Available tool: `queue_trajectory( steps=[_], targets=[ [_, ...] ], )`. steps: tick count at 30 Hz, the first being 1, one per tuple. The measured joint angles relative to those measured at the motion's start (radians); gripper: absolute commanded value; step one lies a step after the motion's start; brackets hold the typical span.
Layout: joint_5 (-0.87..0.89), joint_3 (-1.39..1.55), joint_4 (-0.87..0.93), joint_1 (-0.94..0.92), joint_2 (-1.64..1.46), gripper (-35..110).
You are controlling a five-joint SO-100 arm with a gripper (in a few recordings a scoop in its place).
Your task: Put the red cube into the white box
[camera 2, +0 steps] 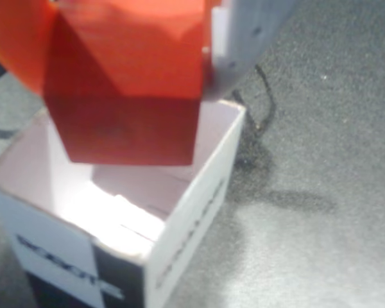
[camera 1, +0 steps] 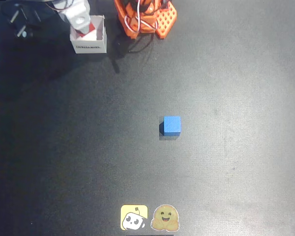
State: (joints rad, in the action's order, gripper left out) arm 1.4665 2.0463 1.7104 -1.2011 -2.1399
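Item: my gripper (camera 2: 125, 70), jaws pinching the red cube (camera 2: 125, 90), poised above the open white box (camera 2: 186, 218) for a clean drop. Also present: blue cube (camera 1: 171, 125), well apart on the table (camera 1: 236, 147).

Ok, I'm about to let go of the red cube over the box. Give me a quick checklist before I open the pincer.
1. Red cube held in the pincer: ok, it sits clamped between the fingers in the wrist view.
2. Cube over the white box opening: ok, its lower edge hangs above the box's inside.
3. Cube clear of the box walls: cannot tell; the right-hand wall looks close in the wrist view.
4. Box inside free of other things: ok for the part that shows, a bare white floor.
5. Box upright on the table: ok in the overhead view.
6. Blue cube out of the way: ok, it lies mid-table, far from the box.
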Motion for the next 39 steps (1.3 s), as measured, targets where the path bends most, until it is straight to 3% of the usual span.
queue_trajectory(
  steps=[14,19,26,30,39],
  targets=[
    [-0.02,0.025,-0.009,-0.002,0.0,18],
    [-0.037,0.025,-0.021,-0.015,-0.003,0],
    [-0.163,-0.002,-0.087,0.014,-0.015,0],
    [-0.227,-0.092,-0.149,0.183,-0.011,0],
    [-0.209,-0.374,-0.333,0.805,0.213,0]
  ],
)
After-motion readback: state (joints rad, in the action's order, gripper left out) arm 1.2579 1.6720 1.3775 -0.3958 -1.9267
